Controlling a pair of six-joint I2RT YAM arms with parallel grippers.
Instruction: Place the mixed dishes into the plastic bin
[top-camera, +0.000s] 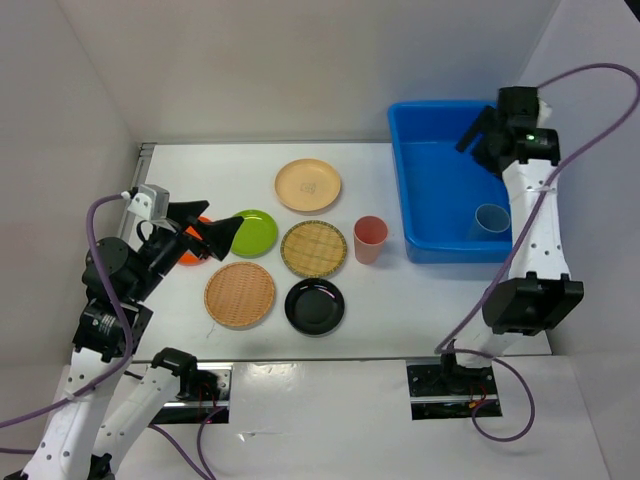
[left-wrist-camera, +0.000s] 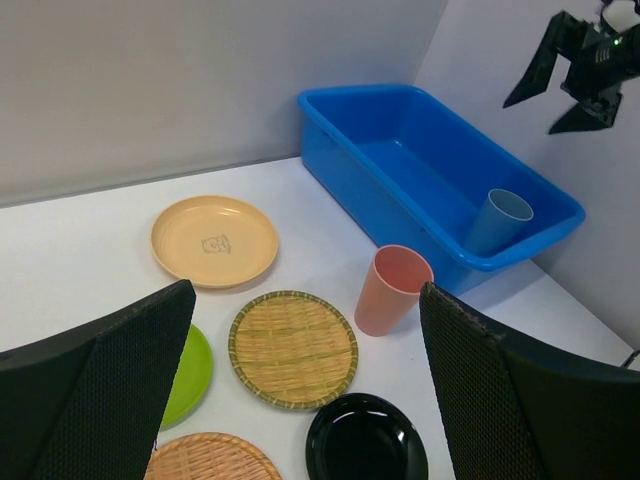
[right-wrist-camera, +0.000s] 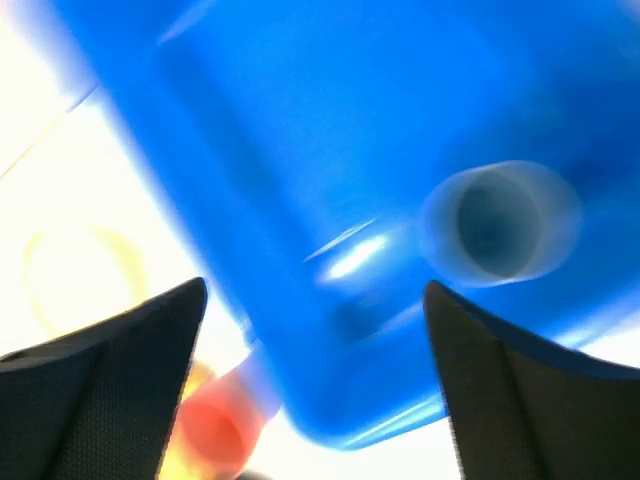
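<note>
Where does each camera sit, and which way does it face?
Top external: fixed high behind the arm bases, looking down on the white table; the left arm and right arm both show.
Left wrist: on the left arm, raised, facing across the table toward the large bright blue plastic bin; its open black jaws frame the bottom.
Right wrist: above the bin, looking down, blurred; its open jaws at the bottom corners.
Shared: all three show the pale blue cup inside the bin.

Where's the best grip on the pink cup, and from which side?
Probably pinch the rim wall from straight above, one finger inside. The pink cup stands upright, mouth open upward, and the woven plate and blue bin flank it closely.
</note>
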